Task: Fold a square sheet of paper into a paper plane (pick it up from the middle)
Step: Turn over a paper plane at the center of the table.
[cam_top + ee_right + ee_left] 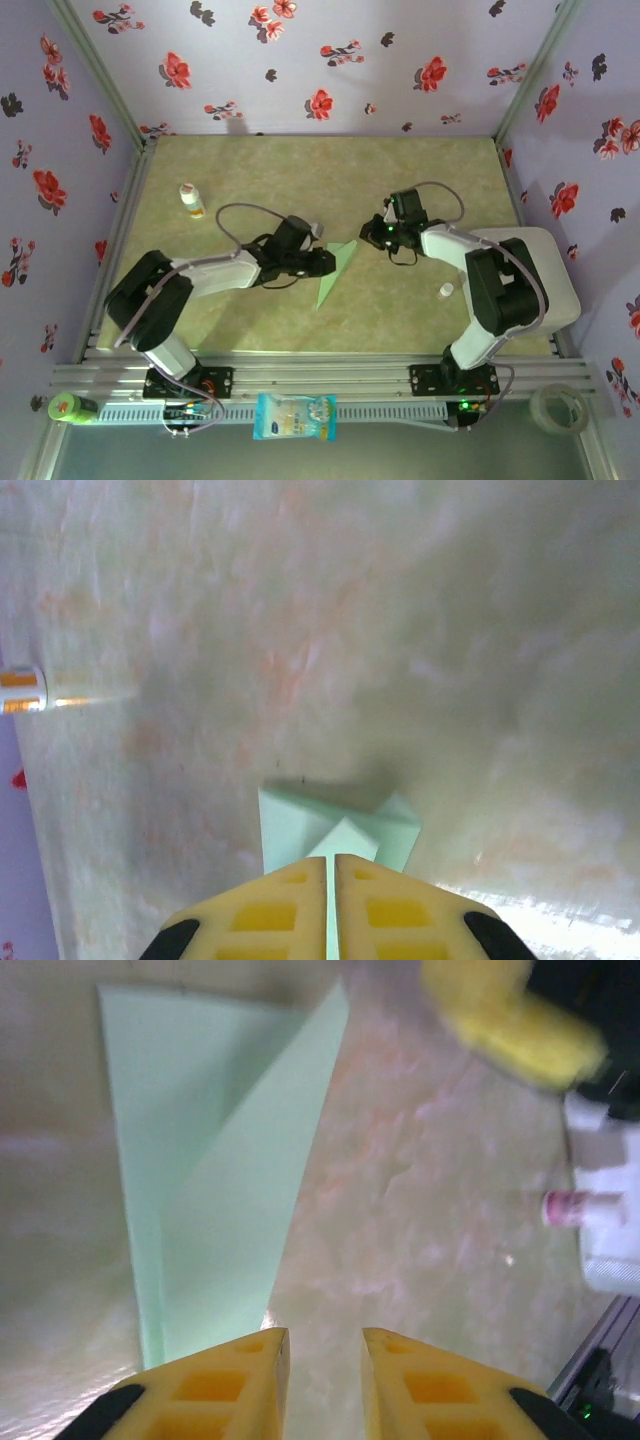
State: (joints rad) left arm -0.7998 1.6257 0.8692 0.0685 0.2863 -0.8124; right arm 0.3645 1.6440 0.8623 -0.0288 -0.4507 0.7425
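Mint-green paper sheet [336, 272], prob. light & floppy: pinch mid-crease; left gripper [325, 1335] spread a bit, empty, right gripper [331, 858] pressed together.

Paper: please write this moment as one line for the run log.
paper: folded, lying on table | left gripper: open, empty, near paper | right gripper: shut at paper's edge, grip unclear

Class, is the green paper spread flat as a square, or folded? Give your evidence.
Folded: the paper has a slim triangular outline, and one layer overlaps another along a diagonal crease.
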